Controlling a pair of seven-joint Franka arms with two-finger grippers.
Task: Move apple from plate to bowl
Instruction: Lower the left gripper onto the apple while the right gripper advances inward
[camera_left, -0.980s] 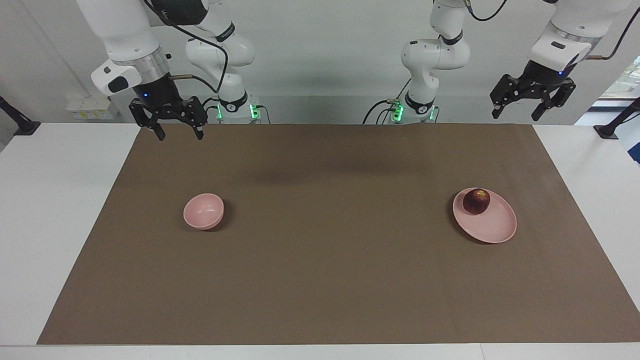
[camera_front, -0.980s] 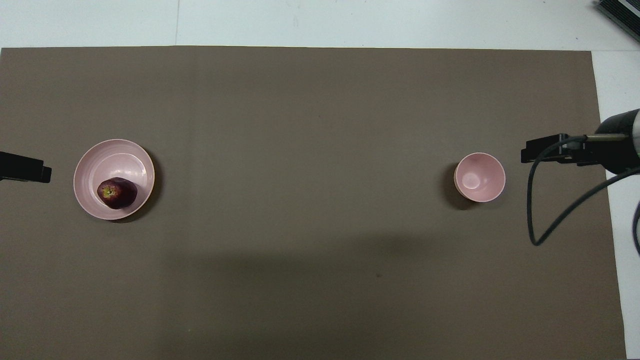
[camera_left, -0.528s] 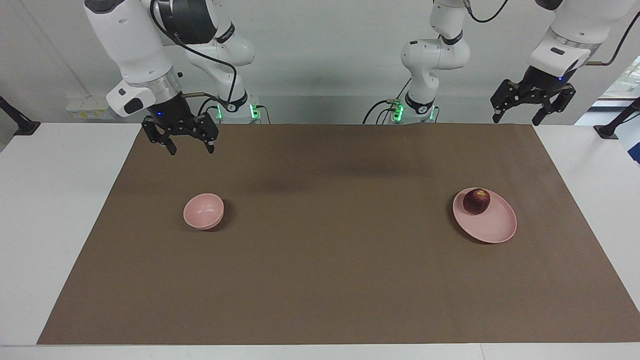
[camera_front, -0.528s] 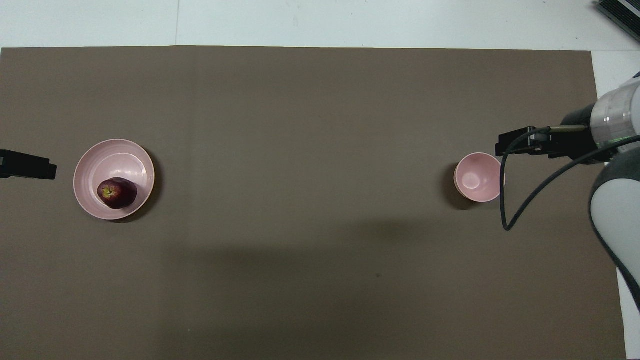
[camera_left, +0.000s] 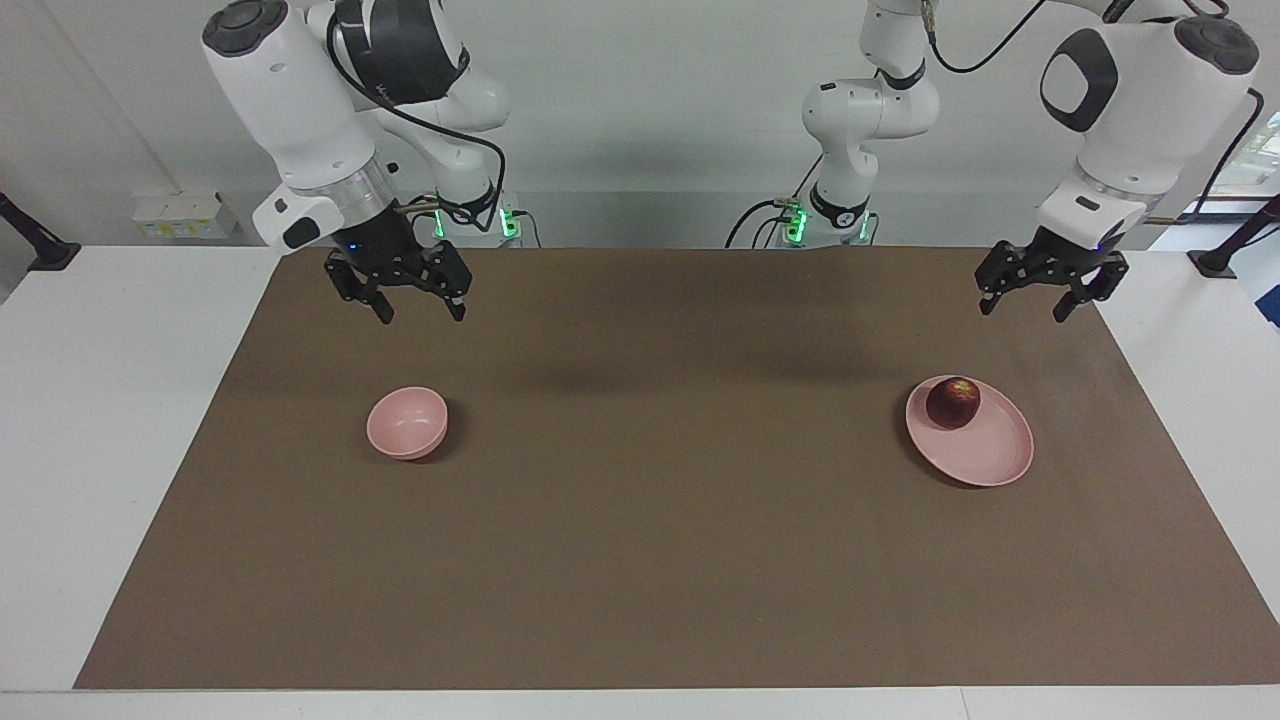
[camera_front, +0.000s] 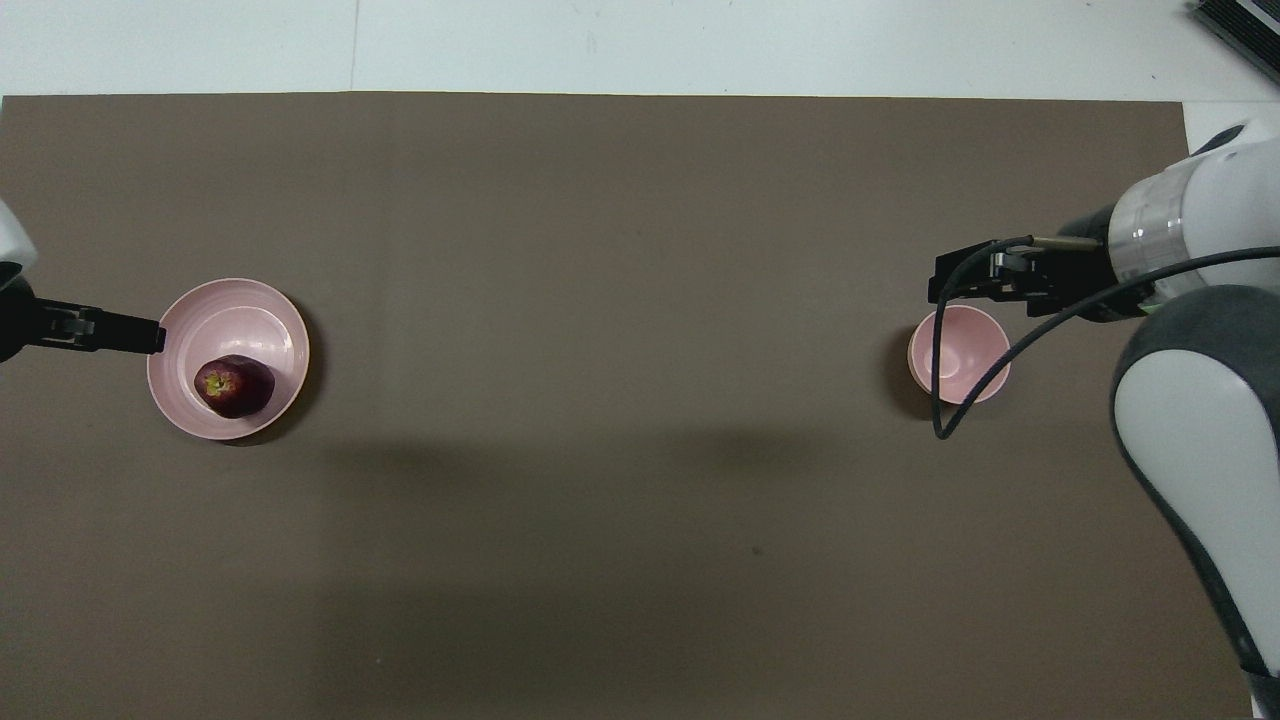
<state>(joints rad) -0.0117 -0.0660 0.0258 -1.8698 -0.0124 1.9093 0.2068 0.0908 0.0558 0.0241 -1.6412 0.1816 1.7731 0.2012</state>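
Note:
The dark red apple (camera_left: 952, 402) lies on the flat pink plate (camera_left: 990, 458) toward the left arm's end of the table, on the part of the plate nearer the robots; it also shows in the overhead view (camera_front: 233, 386) on the plate (camera_front: 225, 308). The small deep pink bowl (camera_left: 405, 425) stands empty toward the right arm's end; it also shows in the overhead view (camera_front: 958, 358). My left gripper (camera_left: 1022, 308) hangs open and empty in the air over the mat beside the plate, its tip (camera_front: 148, 338) showing at the plate's rim from overhead. My right gripper (camera_left: 420, 312) hangs open and empty over the mat beside the bowl, and it also shows in the overhead view (camera_front: 948, 285).
A brown mat (camera_left: 640, 520) covers most of the white table (camera_left: 110, 400). The two arm bases (camera_left: 470, 215) stand at the robots' edge of the mat. A black cable (camera_front: 960, 400) from the right arm loops over the bowl in the overhead view.
Both grippers have come down and moved out over the mat, the right one toward the bowl and the left one toward the plate. The apple, plate and bowl have not moved.

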